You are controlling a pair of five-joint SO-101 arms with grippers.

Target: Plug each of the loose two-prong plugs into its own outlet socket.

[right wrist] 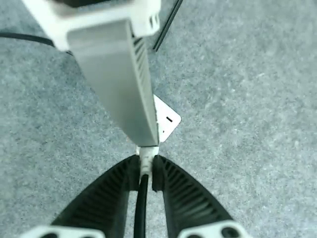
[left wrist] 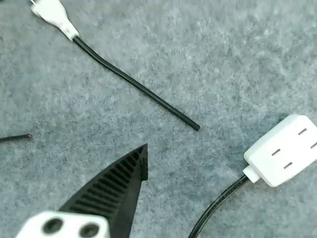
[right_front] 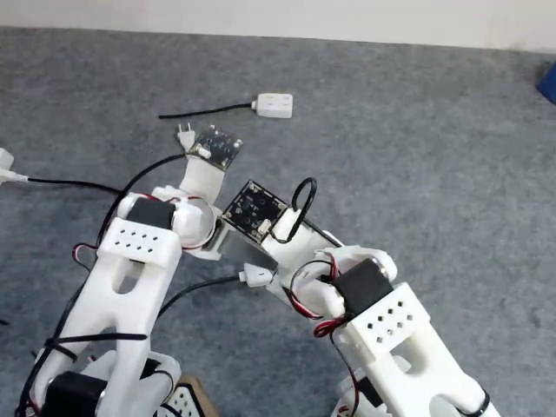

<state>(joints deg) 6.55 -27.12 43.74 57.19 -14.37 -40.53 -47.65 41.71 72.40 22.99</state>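
Grey tabletop (right_front: 452,174), left to right. At the left edge lies an edge plug (right_front: 5,165) on a black cord. Left gripper (left wrist: 142,153): one black finger (left wrist: 116,191) shows, spread wide open. It hangs apart from a loose plug (right_front: 185,134) and a white outlet socket (right_front: 274,105) toward the far edge. Right gripper (right wrist: 147,166): fingers pinched on a held plug (right wrist: 147,157), its cord running back between them, near the same socket (right wrist: 167,124) partly under a grey arm link (right wrist: 116,74).
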